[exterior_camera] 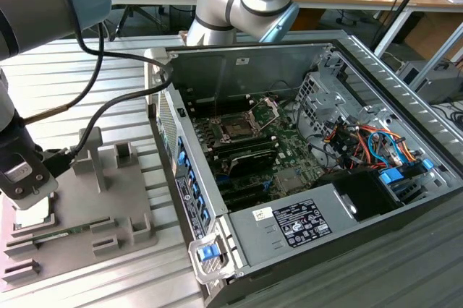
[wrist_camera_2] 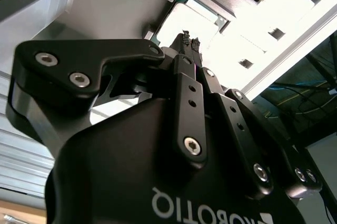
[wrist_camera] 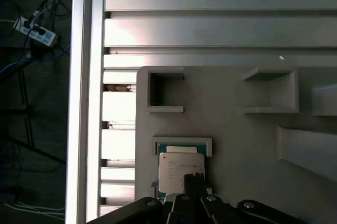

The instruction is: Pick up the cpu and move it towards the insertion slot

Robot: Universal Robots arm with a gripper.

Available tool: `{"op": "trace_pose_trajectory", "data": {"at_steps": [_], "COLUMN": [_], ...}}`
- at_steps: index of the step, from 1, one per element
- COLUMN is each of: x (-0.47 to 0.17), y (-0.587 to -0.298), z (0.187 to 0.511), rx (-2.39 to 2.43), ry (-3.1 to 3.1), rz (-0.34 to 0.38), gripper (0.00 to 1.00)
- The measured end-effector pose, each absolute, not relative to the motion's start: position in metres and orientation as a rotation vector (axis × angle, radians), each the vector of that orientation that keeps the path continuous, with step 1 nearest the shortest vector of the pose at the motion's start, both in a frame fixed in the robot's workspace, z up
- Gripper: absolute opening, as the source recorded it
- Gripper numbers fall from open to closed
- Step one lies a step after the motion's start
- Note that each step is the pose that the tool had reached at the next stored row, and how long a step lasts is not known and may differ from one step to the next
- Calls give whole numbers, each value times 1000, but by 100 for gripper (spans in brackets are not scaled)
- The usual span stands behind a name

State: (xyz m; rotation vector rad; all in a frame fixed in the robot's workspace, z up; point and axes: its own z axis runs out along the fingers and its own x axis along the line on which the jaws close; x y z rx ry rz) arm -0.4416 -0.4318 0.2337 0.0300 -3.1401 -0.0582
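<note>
Your gripper (wrist_camera: 194, 182) is clenched, fingertips pressed together on nothing, just above the cpu (wrist_camera: 175, 167). The cpu lies flat in a framed nest at the gray fixture's (wrist_camera: 237, 140) edge, its lid print illegible. The insertion slot (exterior_camera: 235, 129) sits well apart from the fixture.

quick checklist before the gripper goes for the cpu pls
1. cpu lying flat in the holder pocket: ok.
2. gripper lined up over the cpu: ok; in both wrist views its tips are over the lid, towards one edge.
3. Jaws spread wide enough to take the cpu: not ok; they sit together.
4. Tips touching the cpu: cannot tell.
5. slot ready, with its frame lifted: ok, as far as the exterior view shows.
</note>
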Motion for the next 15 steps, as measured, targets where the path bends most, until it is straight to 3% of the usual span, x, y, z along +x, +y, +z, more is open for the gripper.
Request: {"op": "trace_pose_trajectory", "data": {"at_steps": [15], "x": [-442], "y": [-436], "z": [228], "rx": [30], "ry": [-3140], "rz": [-58], "gripper": [11]}}
